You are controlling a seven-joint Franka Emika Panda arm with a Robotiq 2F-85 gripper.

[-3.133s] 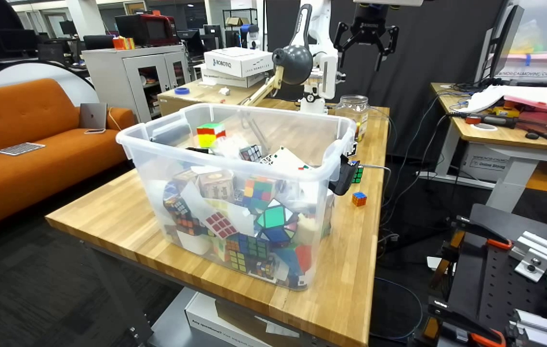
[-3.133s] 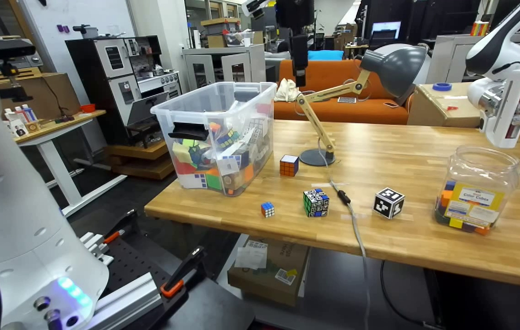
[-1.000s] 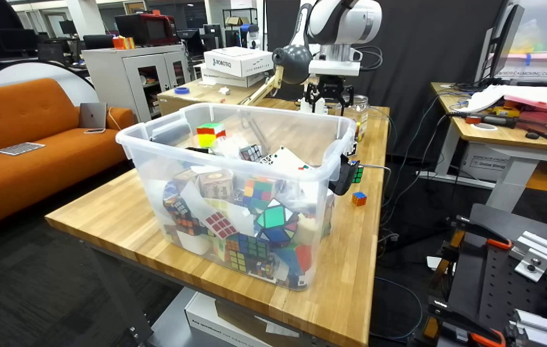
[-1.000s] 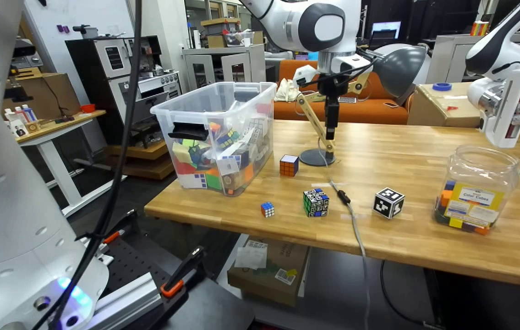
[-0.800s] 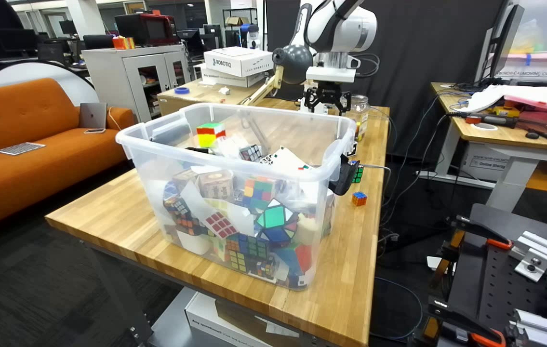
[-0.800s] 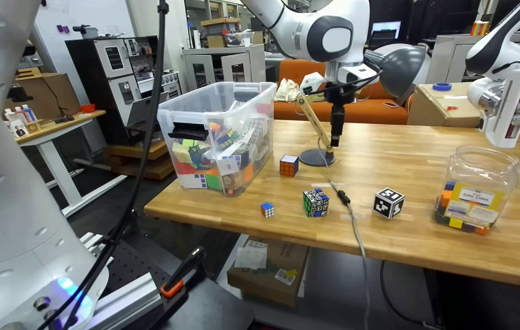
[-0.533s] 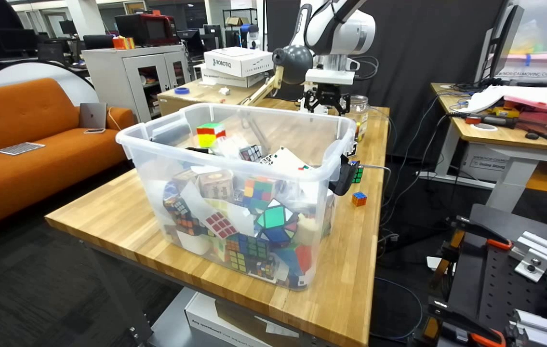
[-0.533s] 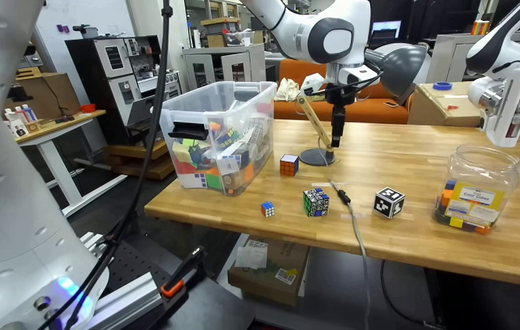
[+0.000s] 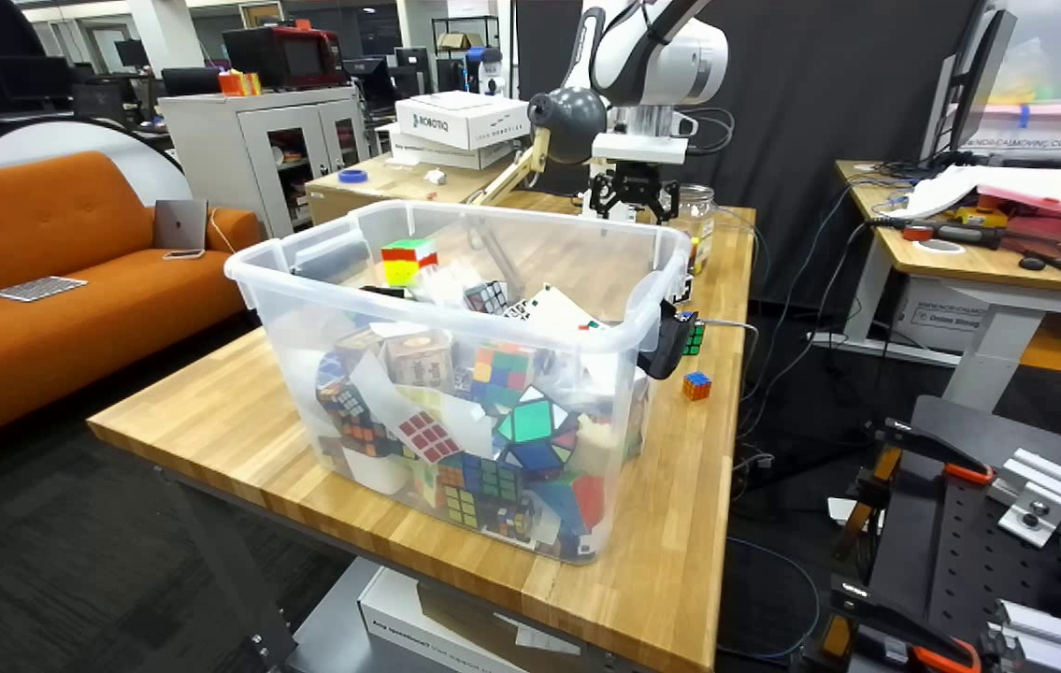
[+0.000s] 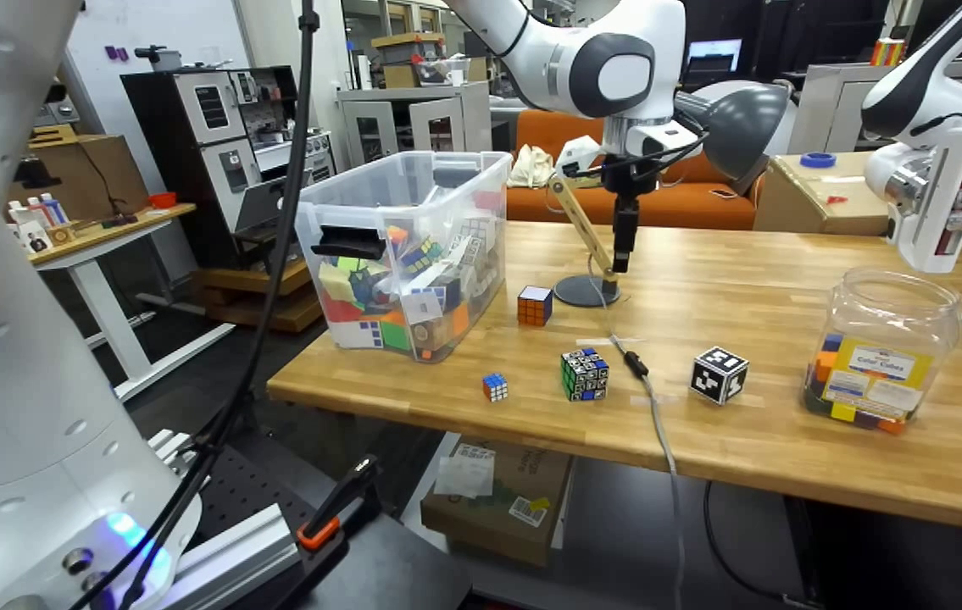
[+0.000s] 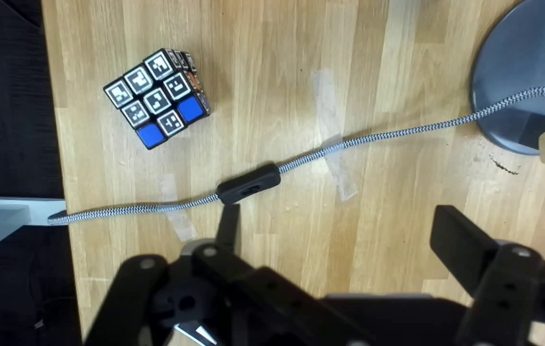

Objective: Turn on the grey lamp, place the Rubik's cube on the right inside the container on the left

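We see the gripper [image 11: 337,218] hanging over the table [image 10: 752,284], its jaws spread wide. The small, blue-topped Rubik's cube [image 10: 495,387] is well apart from it, standing on the table near the edge, outside the container [image 9: 455,311]; the cord switch [image 11: 249,183] of the grey lamp [image 10: 747,127] is nearer to the gripper. We can read "ROBOTIQ" on a white box [image 9: 469,121], "Color Cubes" on the label [image 10: 875,370] of a clear jar [image 10: 892,318], and "Any questions?" on a carton [image 9: 408,639] below the table.
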